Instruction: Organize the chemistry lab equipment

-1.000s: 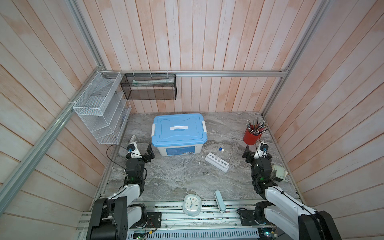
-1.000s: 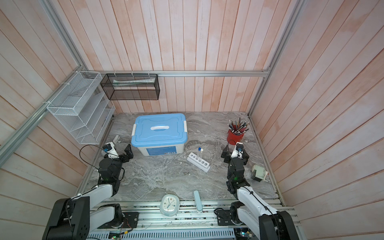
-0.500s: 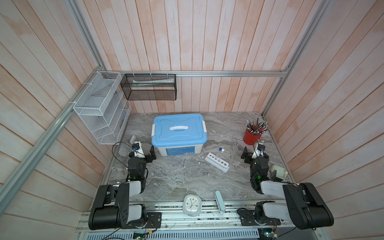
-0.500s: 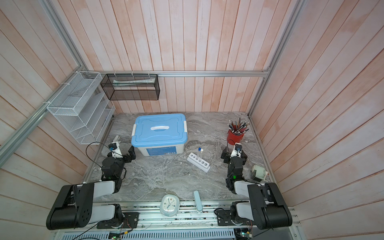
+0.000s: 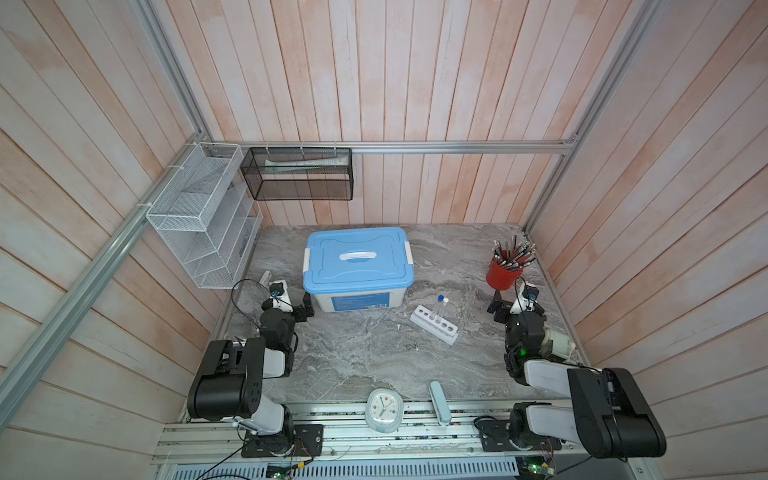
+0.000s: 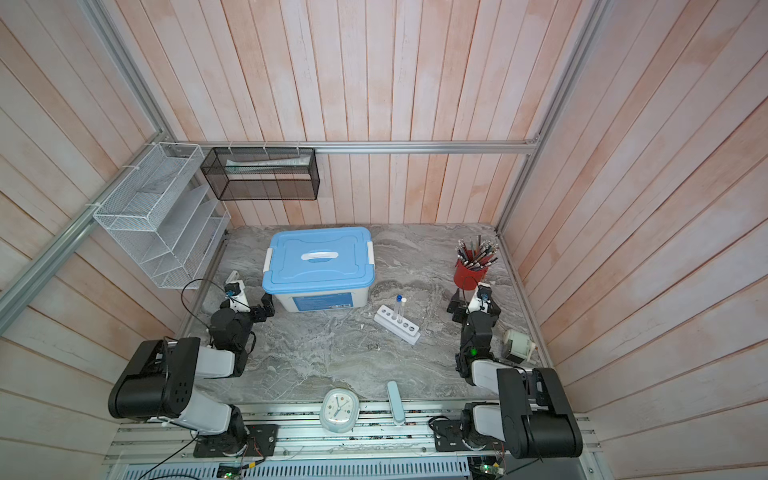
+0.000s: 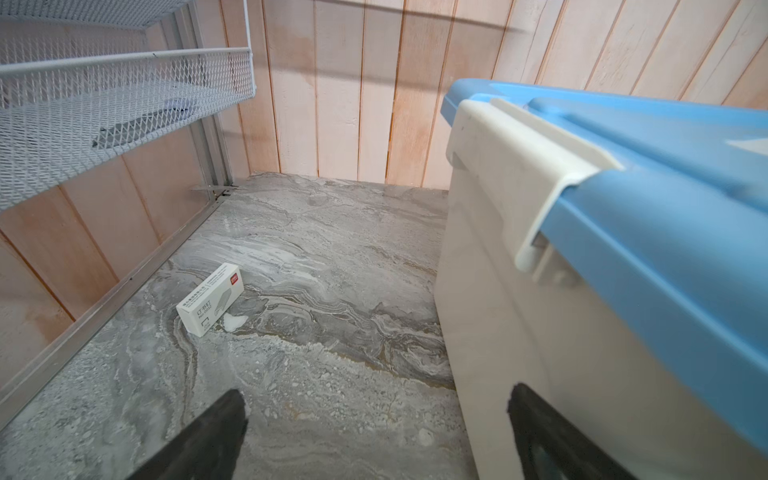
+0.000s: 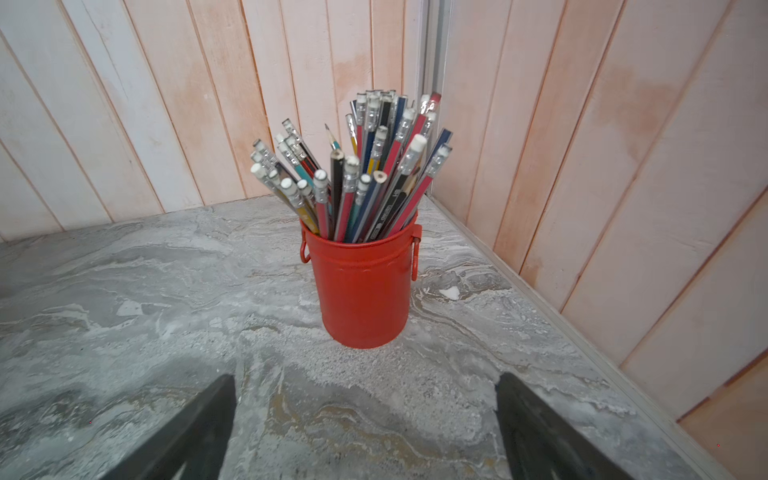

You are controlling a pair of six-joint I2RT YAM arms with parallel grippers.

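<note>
surface: grey marble-look tabletop [image 5: 353, 361], a bit scuffed and dusty up close
room: whitewashed pinkish plank walls on the left, far and right sides, with aluminium rails running along them
on the walls: one white wire shelf [image 5: 199, 220] on the left wall and one black mesh basket [image 5: 299, 174] on the far wall
head count: two arms, two tubes, one rack, one blue-lidded box [image 5: 357, 266], one red cup [image 8: 361, 291] stuffed with pencils, one round clock [image 5: 383, 409], one little staple box [image 7: 210, 299]
odd bits: a pale oblong thing [image 5: 439, 401] on the near edge beside the clock, plus a small white gadget [image 6: 517, 347] by the right arm, can't make out what either is
rack: white strip [image 5: 434, 324] with a single row of holes, lying diagonally on the table, right of centre, just near-right of the box
tubes: thin and clear, standing upright side by side in the rack, toward its far end. blue-capped tube [image 5: 439, 298] on the left, white-capped tube [image 5: 445, 299] touching or nearly touching it on the right
left gripper: [image 7: 374, 395] jaws spread wide, nothing between them, low over the table at the box's near-left corner, with one finger [image 7: 552, 432] right against the box wall
right gripper: [image 8: 363, 381] also spread wide and empty, pointing at the red cup, which stands just past it near the far-right corner
staple box spot: flat on the table on the left side, near the wall rail
</note>
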